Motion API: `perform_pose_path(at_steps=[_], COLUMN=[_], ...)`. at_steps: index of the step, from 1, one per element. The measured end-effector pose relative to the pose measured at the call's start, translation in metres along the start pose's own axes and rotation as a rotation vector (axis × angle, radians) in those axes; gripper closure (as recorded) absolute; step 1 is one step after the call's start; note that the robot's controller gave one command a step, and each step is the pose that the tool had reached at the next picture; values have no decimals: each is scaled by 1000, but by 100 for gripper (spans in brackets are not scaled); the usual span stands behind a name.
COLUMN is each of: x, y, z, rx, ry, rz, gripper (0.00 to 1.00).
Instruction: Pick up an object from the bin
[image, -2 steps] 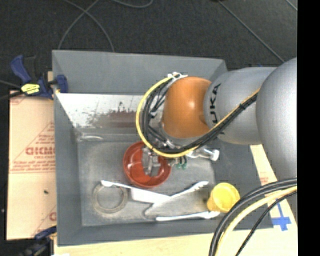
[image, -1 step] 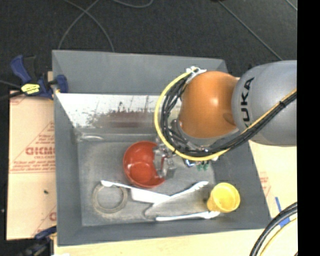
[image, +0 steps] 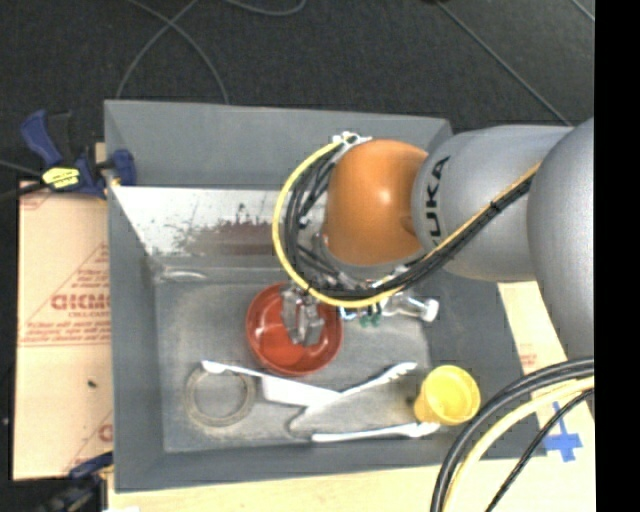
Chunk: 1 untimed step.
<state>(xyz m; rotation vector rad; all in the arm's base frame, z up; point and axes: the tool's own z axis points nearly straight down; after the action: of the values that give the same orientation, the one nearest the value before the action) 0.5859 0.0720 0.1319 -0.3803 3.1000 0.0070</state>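
Cam's up above the grey metal bin (image: 135, 320), looking down w/ a bit of tilt, so the bin's back wall shows just beyond the gripper (image: 303, 322). Gripper's approx mid-frame, and the KUKA arm (image: 500, 200) comes in from its right. Pretty close in: bin takes most of the shot, w/ dark floor (image: 300, 50) past the rim.

The gripper (image: 303, 322) hangs over a red bowl (image: 268, 338) in the middle of the bin (image: 132, 340). White plastic utensils (image: 350, 392), a yellow cup (image: 447, 394) and a clear ring (image: 220, 399) lie near it.

One red bowl (image: 268, 340), one yellow cup (image: 447, 393), one clear round lid (image: 220, 400), three white utensils (image: 350, 386).
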Motion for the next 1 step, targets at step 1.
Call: perform_pose_path(at_steps=[1], x=[5], y=[7], z=[-3], rx=[5], ry=[-15], rz=[-197], gripper=[100])
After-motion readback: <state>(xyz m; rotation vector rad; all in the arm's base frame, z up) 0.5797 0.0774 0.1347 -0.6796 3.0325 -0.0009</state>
